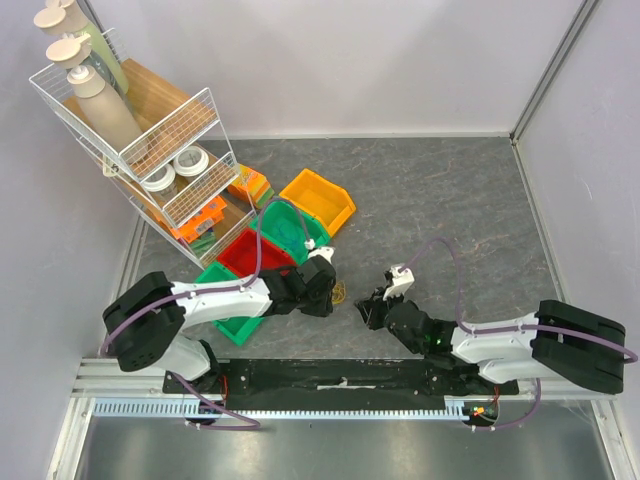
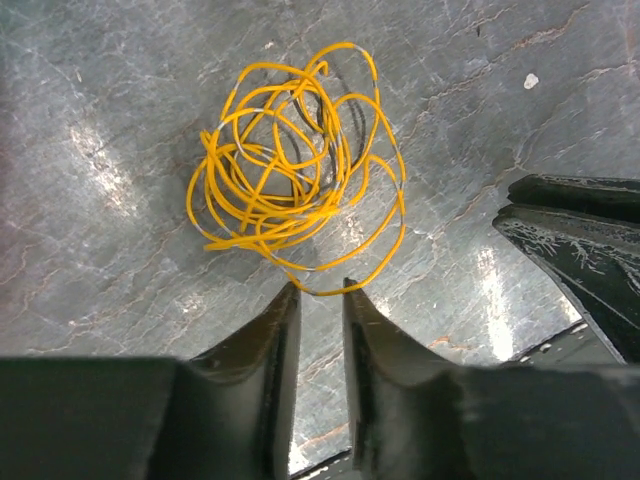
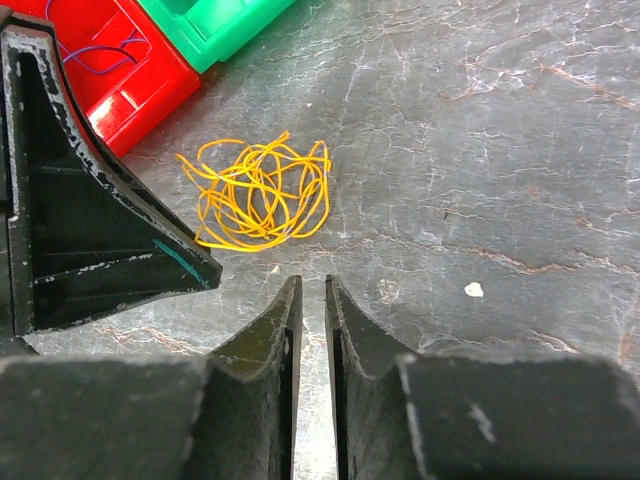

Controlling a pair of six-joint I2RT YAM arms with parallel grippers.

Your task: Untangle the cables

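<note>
The cables (image 1: pixel 340 292) are a small tangle of thin, mostly yellow wire lying on the grey table between my two grippers. In the left wrist view the tangle (image 2: pixel 290 170) lies just beyond my left gripper (image 2: pixel 319 288). Its jaws stand a narrow gap apart, and the nearest loop runs across their tips without being pinched. In the right wrist view the tangle (image 3: pixel 260 195) lies a little ahead and to the left of my right gripper (image 3: pixel 312 280). Its jaws are almost together and hold nothing. From above, the left gripper (image 1: pixel 325 288) is left of the tangle and the right gripper (image 1: pixel 372 310) is right of it.
Red (image 1: pixel 250 255), green (image 1: pixel 235 325) and yellow (image 1: pixel 318 200) bins stand behind the left arm. A wire rack (image 1: pixel 140 130) with bottles and jars stands at the back left. The red bin (image 3: pixel 110 70) and a green bin (image 3: pixel 215 25) show beyond the tangle.
</note>
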